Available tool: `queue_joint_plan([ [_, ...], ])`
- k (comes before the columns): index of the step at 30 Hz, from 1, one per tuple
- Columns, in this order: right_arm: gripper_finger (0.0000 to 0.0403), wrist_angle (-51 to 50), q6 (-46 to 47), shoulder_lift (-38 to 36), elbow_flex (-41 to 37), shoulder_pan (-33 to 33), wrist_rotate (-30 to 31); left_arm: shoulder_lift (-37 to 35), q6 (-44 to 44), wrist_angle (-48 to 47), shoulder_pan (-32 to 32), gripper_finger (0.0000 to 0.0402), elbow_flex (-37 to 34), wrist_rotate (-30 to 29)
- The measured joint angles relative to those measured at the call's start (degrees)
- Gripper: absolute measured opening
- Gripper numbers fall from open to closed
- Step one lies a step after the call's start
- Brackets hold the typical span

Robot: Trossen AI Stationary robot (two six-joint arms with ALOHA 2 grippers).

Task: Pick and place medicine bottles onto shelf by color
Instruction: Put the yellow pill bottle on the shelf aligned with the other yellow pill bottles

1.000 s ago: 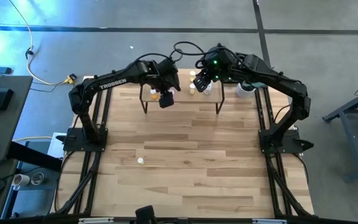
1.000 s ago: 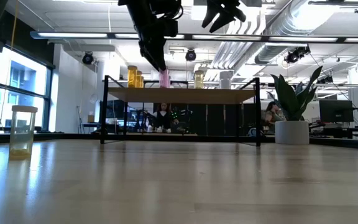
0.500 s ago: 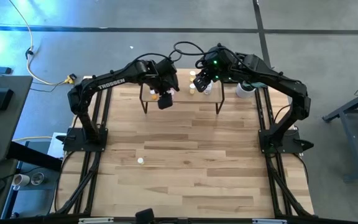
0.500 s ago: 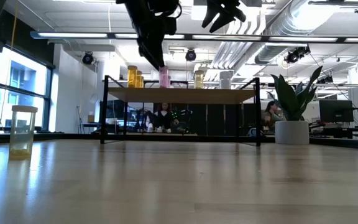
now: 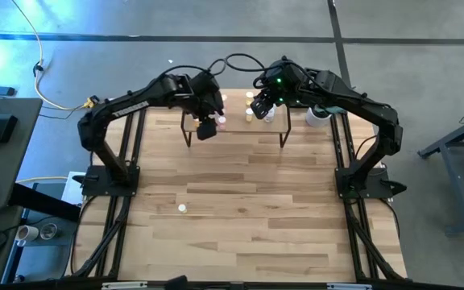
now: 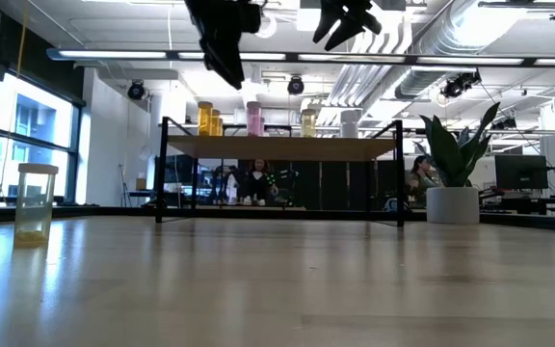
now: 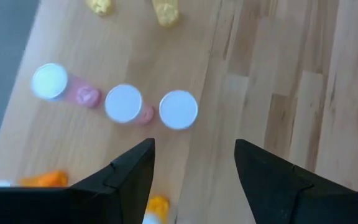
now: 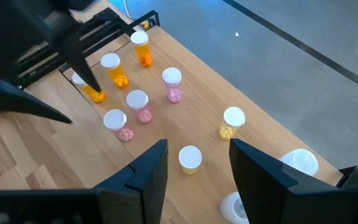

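At top centre of the high view | left gripper (image 5: pixel 206 129) released, empty, above low light-wood shelf on black legs (image 5: pixel 234 129) | right gripper (image 5: pixel 262 109) parted, empty | tiny white-capped pink pill bottles (image 7: pixel 125 104) upright on shelf | light, slick, tippy: you pinch the body below the cap.

Left gripper (image 5: pixel 206 128) above the shelf's (image 5: pixel 236 126) left part, right gripper (image 5: pixel 262 109) over its right, lone bottle (image 5: pixel 182 208) on the table (image 5: pixel 240 209)

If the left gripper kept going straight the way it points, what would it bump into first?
Probably the shelf top itself. The left gripper is open, pointing down, and the nearest pink bottle stands just ahead of its fingers, though depth is unclear.
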Motion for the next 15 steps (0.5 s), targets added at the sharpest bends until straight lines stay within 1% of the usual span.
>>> queue_joint_plan([
  [5, 0.0163, 0.04, -0.02, 0.00, 0.00, 0.00, -0.72, -4.00, -1.19, -3.34, -0.13, 0.0209, 0.00, 0.22],
  [11, 0.0163, 0.04, -3.45, 0.00, 0.00, 0.00, -5.20, -9.38, -4.07, -7.35, -0.89, 0.0209, 0.02, 0.35],
  [15, 0.0163, 0.04, -4.89, 0.00, 0.00, 0.00, -7.68, -13.51, -7.54, -8.35, -2.35, 0.0209, -1.27, 2.58],
])
